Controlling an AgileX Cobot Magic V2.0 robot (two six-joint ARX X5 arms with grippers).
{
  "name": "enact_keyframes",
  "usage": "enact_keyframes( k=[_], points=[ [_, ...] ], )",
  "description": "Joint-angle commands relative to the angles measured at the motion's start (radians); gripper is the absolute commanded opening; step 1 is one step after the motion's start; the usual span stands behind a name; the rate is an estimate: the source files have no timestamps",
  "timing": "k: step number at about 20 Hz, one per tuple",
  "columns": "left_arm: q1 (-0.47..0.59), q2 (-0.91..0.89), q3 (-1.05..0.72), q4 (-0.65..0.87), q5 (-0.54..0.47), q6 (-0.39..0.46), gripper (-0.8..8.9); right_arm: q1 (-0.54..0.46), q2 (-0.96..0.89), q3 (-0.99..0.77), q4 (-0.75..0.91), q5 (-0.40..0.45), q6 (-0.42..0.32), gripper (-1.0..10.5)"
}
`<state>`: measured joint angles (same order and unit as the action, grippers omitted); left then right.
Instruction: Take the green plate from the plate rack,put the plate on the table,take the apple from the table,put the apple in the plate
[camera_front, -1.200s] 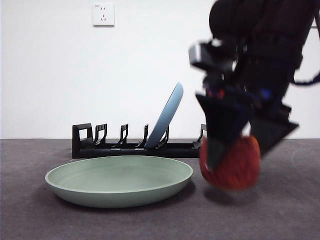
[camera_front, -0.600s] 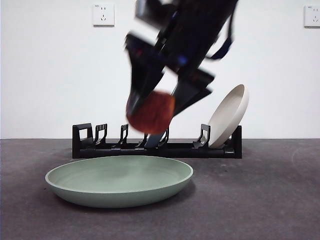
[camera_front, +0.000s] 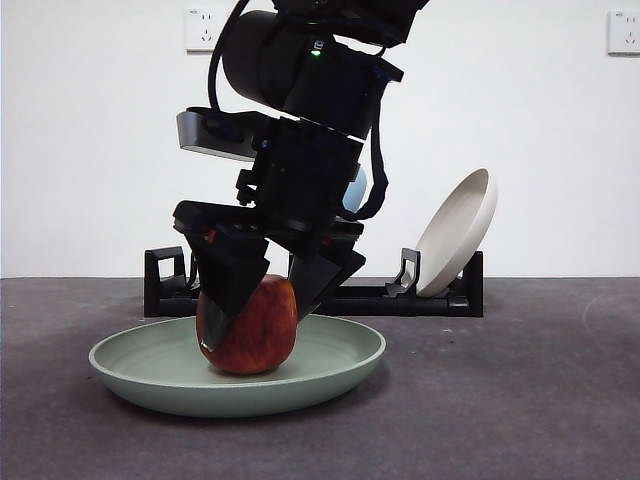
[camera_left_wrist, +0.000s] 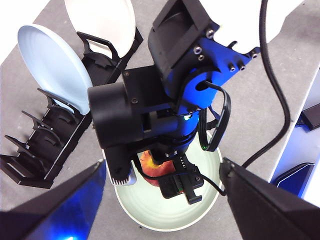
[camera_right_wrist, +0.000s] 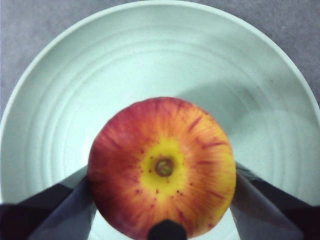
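I have the apple (camera_right_wrist: 161, 167) straight under my right wrist camera: red skin with orange-yellow streaks fanning out from a yellow hollow around a short brown stem. It sits inside the green plate (camera_front: 330, 375), a wide, shallow, pale sage dish with faint concentric rings in its bowl. In the front view the apple's underside rests on the plate's floor, at about the plate's middle, standing upright with its top tucked up between the jaws.

The right gripper (camera_front: 262, 300) comes down from above, dark and bulky, and its two black jaws are clamped against the apple's opposite flanks; in the right wrist view both press on the skin at either side. The left gripper (camera_left_wrist: 162, 200) hangs high over the scene, its jaws spread wide apart with nothing between them, looking down on the other arm.

The surface (camera_front: 520, 400) is dark grey, matte and slightly speckled. Beyond the plate, at twelve o'clock, runs the plate rack (camera_front: 400, 297), low and black with upright slotted holders. A cream-beige plate (camera_front: 458, 230) leans in its end at three o'clock, and a light blue plate (camera_left_wrist: 52, 67) stands in a slot further along. The wall behind is plain white with a socket (camera_front: 206, 29) high at eleven o'clock.
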<state>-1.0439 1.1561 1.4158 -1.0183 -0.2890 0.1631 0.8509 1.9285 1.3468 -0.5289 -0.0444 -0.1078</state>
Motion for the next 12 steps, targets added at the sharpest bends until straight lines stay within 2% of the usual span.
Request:
enact_keyframes(
  k=[1,2,3,9,12],
  points=[
    [-0.001,0.000,0.000,0.002,-0.003,-0.006,3.81,0.000,0.010,-0.002,-0.003,0.002,-0.013,3.8],
    [-0.001,0.000,0.000,0.002,-0.004,-0.006,3.81,0.001,0.010,-0.002,-0.003,0.002,-0.013,5.4],
    [-0.001,0.000,0.000,0.002,-0.004,-0.006,3.81,0.002,0.009,-0.002,-0.003,0.002,-0.013,6.2],
    [-0.001,0.000,0.000,0.002,-0.007,-0.007,3.81,0.003,-0.075,-0.001,-0.021,0.002,-0.013,6.4],
    [0.000,0.000,0.000,0.002,-0.007,-0.007,3.81,0.001,-0.202,-0.001,-0.124,0.002,0.005,6.3]
  ],
)
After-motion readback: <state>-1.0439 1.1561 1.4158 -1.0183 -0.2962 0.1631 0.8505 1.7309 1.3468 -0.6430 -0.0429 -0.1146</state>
